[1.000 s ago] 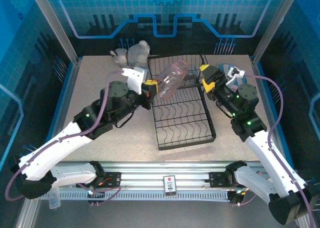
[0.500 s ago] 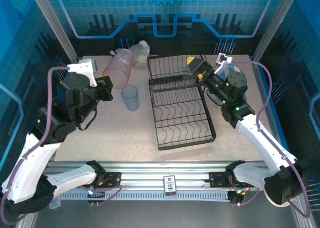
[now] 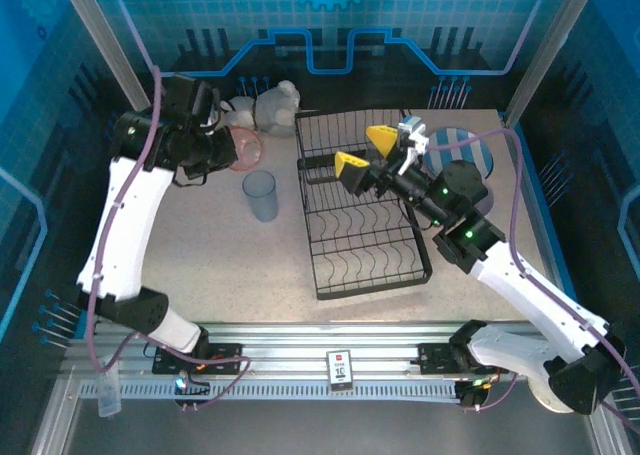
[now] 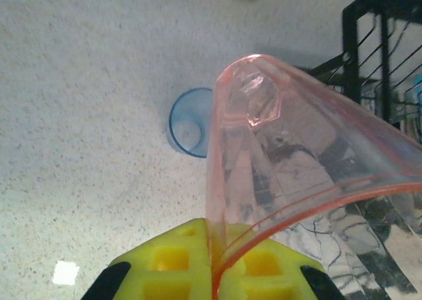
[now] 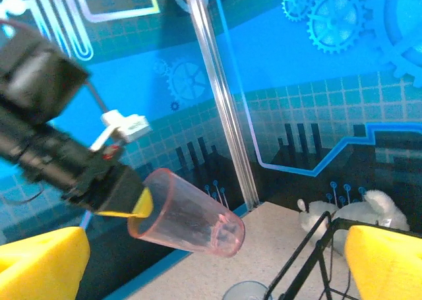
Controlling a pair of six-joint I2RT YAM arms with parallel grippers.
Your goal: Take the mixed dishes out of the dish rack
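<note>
At the far left of the table, the left gripper [image 4: 212, 264] is pinching the rim of a translucent pink plastic tumbler [image 4: 297, 148], its jaws nearly closed on the wall, and is holding it tipped sideways in the air. A translucent blue-grey tumbler [image 3: 260, 195] is standing upright just left of the large black wire dish rack [image 3: 360, 215]. Over the rack's far end, the right gripper [image 3: 365, 150] is hanging wide open, gripping nothing. A round blue-and-white striped plate [image 3: 472, 151] is lying to the rack's right.

White animal figurine [image 3: 272, 103] lies at far edge of speckled table [image 3: 200, 265]
</note>
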